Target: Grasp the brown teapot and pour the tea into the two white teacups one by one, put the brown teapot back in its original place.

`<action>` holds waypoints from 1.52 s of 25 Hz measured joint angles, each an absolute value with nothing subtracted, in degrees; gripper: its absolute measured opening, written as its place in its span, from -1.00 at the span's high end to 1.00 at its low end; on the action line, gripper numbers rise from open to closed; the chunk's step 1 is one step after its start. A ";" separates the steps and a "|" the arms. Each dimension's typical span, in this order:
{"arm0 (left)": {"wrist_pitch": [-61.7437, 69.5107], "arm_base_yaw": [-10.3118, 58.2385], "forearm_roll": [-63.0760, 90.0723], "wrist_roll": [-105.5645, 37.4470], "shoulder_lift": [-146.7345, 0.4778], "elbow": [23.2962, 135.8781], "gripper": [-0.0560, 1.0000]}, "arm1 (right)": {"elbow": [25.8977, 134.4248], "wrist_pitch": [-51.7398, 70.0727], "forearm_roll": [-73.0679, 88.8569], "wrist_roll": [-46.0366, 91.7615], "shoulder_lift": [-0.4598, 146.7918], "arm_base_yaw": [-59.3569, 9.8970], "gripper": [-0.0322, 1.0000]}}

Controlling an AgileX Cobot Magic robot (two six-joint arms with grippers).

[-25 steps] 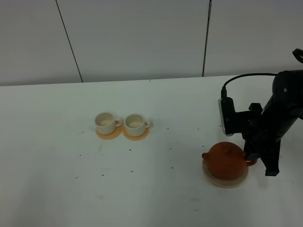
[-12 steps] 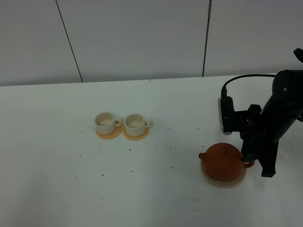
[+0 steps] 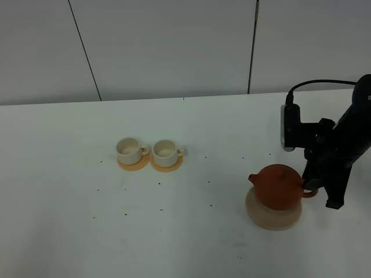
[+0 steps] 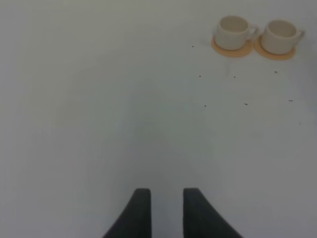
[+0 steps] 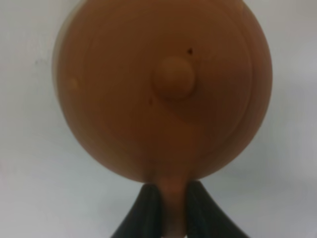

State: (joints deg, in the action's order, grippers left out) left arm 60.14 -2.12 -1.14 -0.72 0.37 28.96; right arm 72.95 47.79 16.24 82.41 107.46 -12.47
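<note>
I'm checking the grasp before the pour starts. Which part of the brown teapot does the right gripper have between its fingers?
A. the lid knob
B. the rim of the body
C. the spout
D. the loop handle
D: in the right wrist view the right gripper has a dark finger on each side of the loop handle of the brown teapot, clear of the lid knob.

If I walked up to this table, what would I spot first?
The round reddish-brown clay teapot on the table's right side grabs the eye first. The robot's black right hand pinches its loop handle and holds it over a large pale beige round coaster. Next you'd spot two small cream-white teacups, side by side on small orange-tan coasters, left of the middle.
</note>
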 joint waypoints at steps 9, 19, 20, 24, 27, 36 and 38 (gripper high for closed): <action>60.14 -2.12 -1.14 -0.72 0.37 28.96 0.46 | 72.95 48.03 19.12 79.90 107.39 -12.07 0.75; 60.14 -2.12 -1.14 -0.72 0.37 28.96 0.46 | 73.16 47.56 20.42 76.82 106.71 -13.39 0.75; 60.14 -2.12 -1.14 -0.72 0.37 28.96 0.46 | 73.42 47.56 19.87 76.45 106.71 -14.07 0.75; 60.14 -2.12 -1.14 -0.72 0.37 28.96 0.46 | 75.61 47.70 18.41 74.58 106.71 -16.68 0.75; 60.14 -2.12 -1.14 -0.72 0.37 28.96 0.46 | 78.59 48.75 18.53 73.56 107.15 -17.59 0.75; 60.14 -2.12 -1.14 -0.72 0.37 28.96 0.46 | 89.68 53.88 17.89 69.39 113.72 -21.38 0.75; 60.14 -2.12 -1.14 -0.72 0.37 28.96 0.46 | 92.45 54.84 17.61 68.27 115.48 -22.16 0.75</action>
State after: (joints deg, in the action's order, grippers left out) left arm 60.14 -2.12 -1.14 -0.72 0.37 28.96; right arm 92.45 54.84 17.61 68.27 115.48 -22.16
